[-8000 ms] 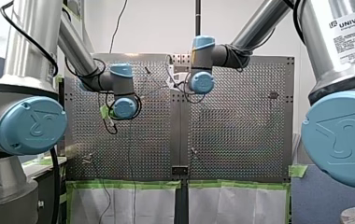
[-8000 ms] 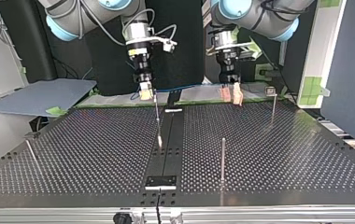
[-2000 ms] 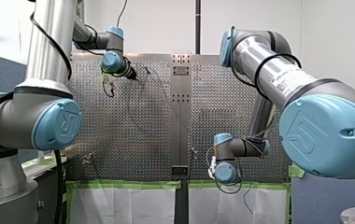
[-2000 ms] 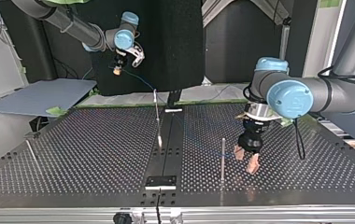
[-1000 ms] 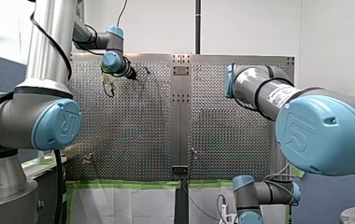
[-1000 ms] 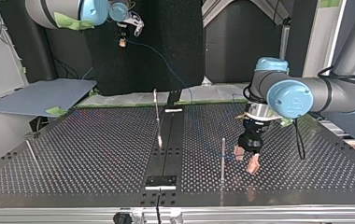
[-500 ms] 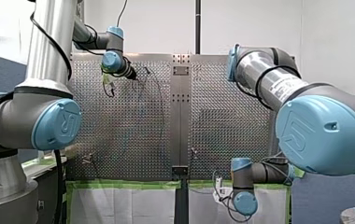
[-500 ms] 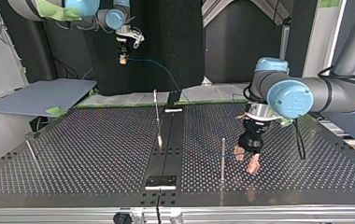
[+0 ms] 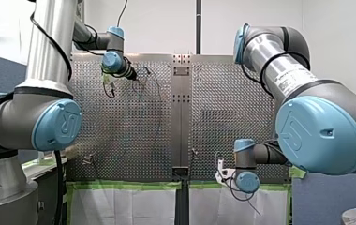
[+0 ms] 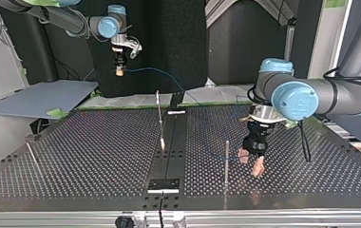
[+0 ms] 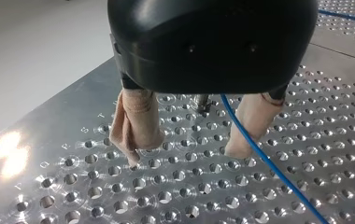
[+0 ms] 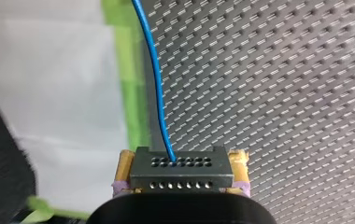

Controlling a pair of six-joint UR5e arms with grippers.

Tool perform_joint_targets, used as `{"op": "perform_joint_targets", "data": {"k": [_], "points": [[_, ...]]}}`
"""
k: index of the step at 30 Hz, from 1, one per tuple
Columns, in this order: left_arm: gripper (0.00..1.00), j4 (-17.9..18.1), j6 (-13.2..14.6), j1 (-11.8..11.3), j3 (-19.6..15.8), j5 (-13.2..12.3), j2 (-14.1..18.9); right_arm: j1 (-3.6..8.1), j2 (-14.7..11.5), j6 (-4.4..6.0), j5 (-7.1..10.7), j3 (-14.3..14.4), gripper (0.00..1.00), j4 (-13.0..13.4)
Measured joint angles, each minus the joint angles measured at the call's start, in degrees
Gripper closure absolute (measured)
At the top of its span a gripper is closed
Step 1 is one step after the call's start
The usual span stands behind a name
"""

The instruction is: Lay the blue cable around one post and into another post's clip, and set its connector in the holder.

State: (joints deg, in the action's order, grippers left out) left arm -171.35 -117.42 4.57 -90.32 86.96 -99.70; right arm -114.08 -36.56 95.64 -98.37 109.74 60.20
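The right hand (image 10: 118,71), clenched on the connector (image 12: 180,173), has come lower over the last second. The left hand (image 10: 251,162) stays released beside the post (image 10: 226,159), with the blue cable (image 11: 259,158) between its fingers. The routing seems not yet finished.

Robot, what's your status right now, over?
Left claw open, low over the table, blue cable running past its pads. Right claw shut on the connector, held in the air. Thin post close beside left claw.
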Motion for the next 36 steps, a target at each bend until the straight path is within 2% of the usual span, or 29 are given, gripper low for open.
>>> {"op": "perform_joint_targets", "data": {"k": [3, 6, 18, 22, 27, 33, 36], "points": [[0.0, -0.19, 0.02, 0.02, 0.0, 0.23, 0.0, 0.02, -1.96, -0.24, 1.49, 0.0, 1.0, -0.09], [0.0, -0.38, 0.01, 0.11, -0.01, 0.72, 0.0, 0.03, -3.91, -0.32, 2.25, 0.0, 1.0, -0.04], [0.0, -0.45, -0.6, 0.28, 0.0, 1.76, 0.0, 0.11, -11.19, -0.35, 2.49, 1.23, 1.0, 0.47], [0.0, -0.43, -0.62, 0.28, 0.0, 1.82, 0.0, 0.07, -13.13, -0.77, 2.57, 1.59, 1.0, 0.55], [0.0, -0.48, -0.75, 0.28, 0.0, 1.81, 0.0, -0.38, -12.02, -1.86, 2.54, 1.72, 1.0, 0.67], [0.0, -0.49, -0.79, 0.29, 0.0, 1.78, 0.0, -0.83, -9.35, -2.31, 2.48, 2.04, 1.0, 1.44], [0.0, -0.49, -0.79, 0.32, 0.0, 1.97, 0.0, -0.9, -8.83, -2.35, 2.51, 2.3, 1.0, 1.89]]}}
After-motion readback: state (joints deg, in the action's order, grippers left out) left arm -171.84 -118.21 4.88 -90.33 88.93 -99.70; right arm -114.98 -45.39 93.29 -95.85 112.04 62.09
